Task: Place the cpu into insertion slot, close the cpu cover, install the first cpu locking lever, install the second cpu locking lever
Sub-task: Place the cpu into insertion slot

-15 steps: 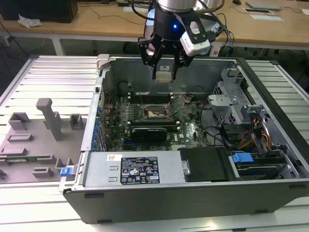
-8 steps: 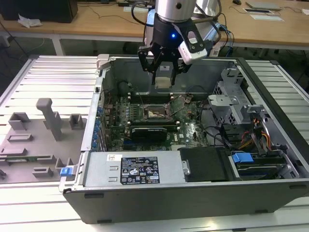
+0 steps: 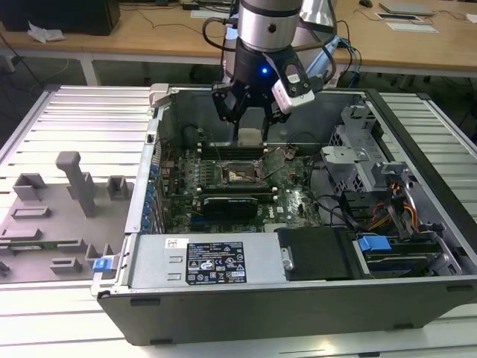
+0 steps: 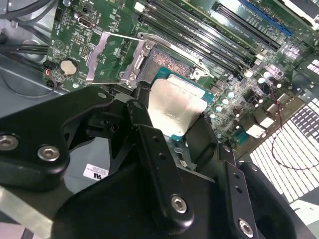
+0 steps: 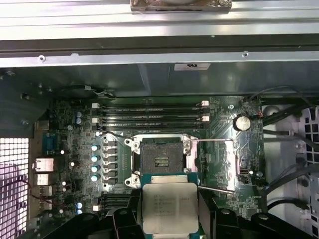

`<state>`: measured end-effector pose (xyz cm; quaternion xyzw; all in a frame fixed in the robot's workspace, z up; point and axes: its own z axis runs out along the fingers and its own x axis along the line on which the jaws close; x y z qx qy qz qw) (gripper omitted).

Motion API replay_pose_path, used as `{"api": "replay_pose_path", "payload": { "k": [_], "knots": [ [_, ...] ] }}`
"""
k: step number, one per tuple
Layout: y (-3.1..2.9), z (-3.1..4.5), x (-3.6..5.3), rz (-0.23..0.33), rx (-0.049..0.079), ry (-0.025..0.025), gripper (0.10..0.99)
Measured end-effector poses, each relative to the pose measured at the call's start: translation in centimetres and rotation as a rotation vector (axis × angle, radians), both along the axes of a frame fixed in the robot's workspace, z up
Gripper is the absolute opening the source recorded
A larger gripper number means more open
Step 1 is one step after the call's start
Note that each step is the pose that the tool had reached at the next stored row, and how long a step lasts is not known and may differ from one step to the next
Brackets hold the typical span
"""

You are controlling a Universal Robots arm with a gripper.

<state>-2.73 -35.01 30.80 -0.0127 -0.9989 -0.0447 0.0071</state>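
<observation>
Silvery-topped: one cpu (image 5: 169, 205) pinched by the one gripper (image 3: 252, 121); one insertion slot (image 5: 160, 160), uncovered.

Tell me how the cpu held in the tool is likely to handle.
The cpu looks like a thin, flat, metal-topped plate, so it is probably stiff and light. Its smooth top suggests it could slip, since the tool grips it by its edges. Its thin green rim is likely fragile.
</observation>
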Motion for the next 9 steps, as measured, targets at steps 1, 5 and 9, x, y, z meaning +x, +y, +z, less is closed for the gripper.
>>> {"api": "replay_pose_path", "payload": {
  "k": [1,5,9],
  "knots": [
    [0.00,-0.17,-0.02,0.000,0.000,-0.0001,0.541],
    [0.00,-1.27,-0.11,0.000,0.000,-0.0007,0.541],
    [0.00,-2.03,-0.18,0.000,0.000,-0.0014,0.541]
  ]
}}
